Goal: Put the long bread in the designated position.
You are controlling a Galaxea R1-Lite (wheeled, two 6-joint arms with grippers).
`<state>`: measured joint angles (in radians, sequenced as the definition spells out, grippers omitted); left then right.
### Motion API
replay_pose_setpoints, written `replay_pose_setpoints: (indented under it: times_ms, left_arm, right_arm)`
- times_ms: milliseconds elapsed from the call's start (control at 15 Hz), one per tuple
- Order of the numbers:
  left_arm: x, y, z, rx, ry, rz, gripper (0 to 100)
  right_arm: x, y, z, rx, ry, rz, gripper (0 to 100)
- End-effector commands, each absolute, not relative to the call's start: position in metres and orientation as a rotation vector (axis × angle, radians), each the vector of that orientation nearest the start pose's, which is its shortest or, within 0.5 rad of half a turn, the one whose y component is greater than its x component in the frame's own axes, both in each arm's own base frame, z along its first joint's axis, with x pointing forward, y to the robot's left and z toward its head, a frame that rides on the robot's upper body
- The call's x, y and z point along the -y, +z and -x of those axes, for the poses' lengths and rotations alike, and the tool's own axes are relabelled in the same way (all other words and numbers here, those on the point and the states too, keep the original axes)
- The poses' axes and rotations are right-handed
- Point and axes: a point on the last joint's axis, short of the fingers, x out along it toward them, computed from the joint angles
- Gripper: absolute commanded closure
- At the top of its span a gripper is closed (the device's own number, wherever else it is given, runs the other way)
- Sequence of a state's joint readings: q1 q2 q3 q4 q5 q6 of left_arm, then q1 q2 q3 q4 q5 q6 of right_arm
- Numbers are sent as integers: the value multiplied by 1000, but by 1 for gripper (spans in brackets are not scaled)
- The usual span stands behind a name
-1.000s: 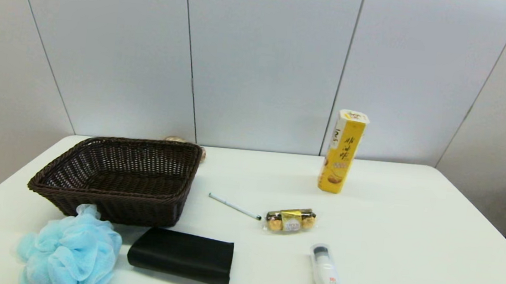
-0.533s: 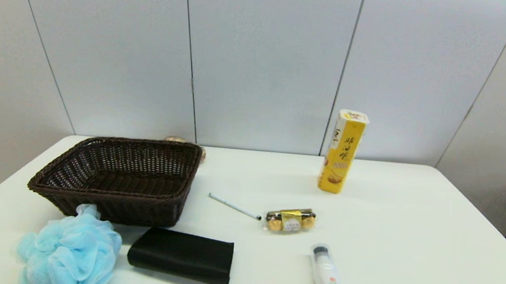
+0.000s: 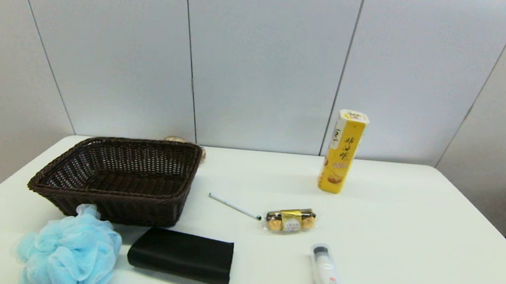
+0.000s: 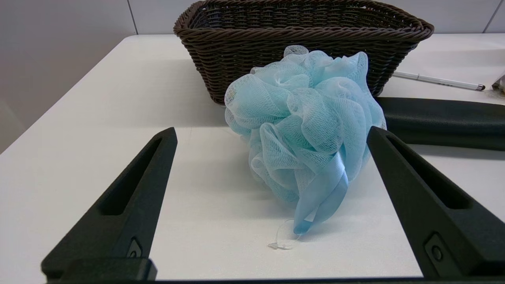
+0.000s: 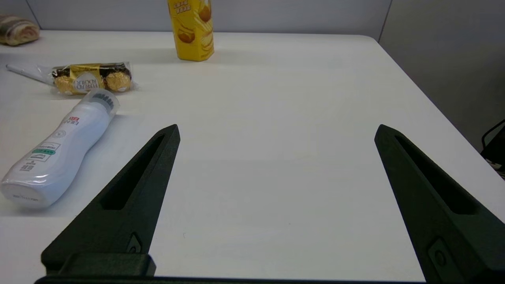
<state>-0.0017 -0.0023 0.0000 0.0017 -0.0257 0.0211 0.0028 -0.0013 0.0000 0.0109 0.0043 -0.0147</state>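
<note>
Long bread (image 5: 17, 30): lay at the bench's (image 5: 276, 157) far edge behind the basket (image 3: 117, 178) — striped loaf plain only from the right wrist.
Left gripper (image 4: 270, 134): spread wide, low before the blue sponge (image 4: 303, 122).
Right gripper (image 5: 276, 132): spread wide — holding nothing.

Your left gripper (image 4: 270, 136) sits low over the white table (image 4: 79, 150), fingers (image 4: 130, 205) spread wide with nothing gripped. A blue mesh bath pouf (image 4: 303, 122) lies between them, ribbon loop trailing toward the camera. At 12 o'clock behind it stands a dark wicker basket (image 4: 244, 43), touching the pouf. A black pouch (image 4: 442, 122) lies at 2 o'clock, with a white pen (image 4: 438, 81) beyond it.
</note>
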Motion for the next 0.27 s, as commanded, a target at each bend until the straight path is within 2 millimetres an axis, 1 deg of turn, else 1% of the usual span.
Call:
replay_pose_setpoints:
  times_ms: [67,267]
  left_arm:
    - [1,75,23,-3,-28,-21,0]
    - [1,75,23,-3,-28,-21,0]
  right_arm:
    - [0,74,23,-11,8,15,0]
    - [0,74,23,-11,8,15,0]
